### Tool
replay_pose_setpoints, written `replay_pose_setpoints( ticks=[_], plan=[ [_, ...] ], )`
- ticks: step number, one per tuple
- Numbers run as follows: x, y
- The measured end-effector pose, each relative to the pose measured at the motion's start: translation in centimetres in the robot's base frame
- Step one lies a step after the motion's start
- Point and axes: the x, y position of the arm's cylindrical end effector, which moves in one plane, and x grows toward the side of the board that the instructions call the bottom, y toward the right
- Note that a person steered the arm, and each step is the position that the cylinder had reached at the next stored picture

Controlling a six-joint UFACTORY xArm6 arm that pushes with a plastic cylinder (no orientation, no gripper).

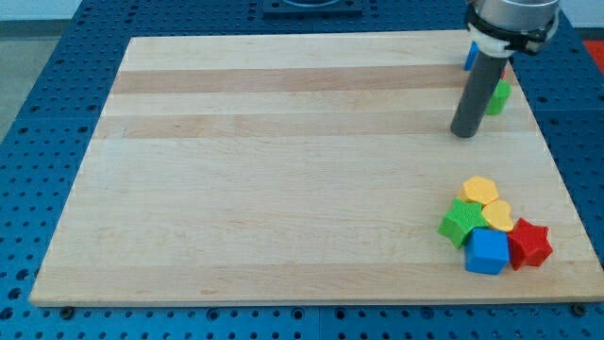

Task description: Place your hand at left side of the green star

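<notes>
My tip (463, 133) is resting on the wooden board (283, 170) at about two o'clock, holding nothing, since I am carrying only a bare rod. The green star (461, 223) is sitting at four o'clock, well apart from my tip, touching a yellow hexagon (480, 190), yellow heart (497, 215), blue cube (487, 251) beside a red star (529, 244). A green block (498, 96) and blue block (469, 57) are peeking from behind my rod.

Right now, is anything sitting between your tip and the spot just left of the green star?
Nothing visible blocks it. My tip is toward the view's top right, and the green star lies almost straight below it toward the view's bottom, at the left edge of its cluster. The wooden board between them and left of the star shows bare.
</notes>
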Motion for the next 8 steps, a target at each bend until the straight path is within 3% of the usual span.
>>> replay_pose_setpoints(
  ticks=[4,8],
  plan=[
    [4.7,-5.4],
    [12.9,-8.6]
  ],
)
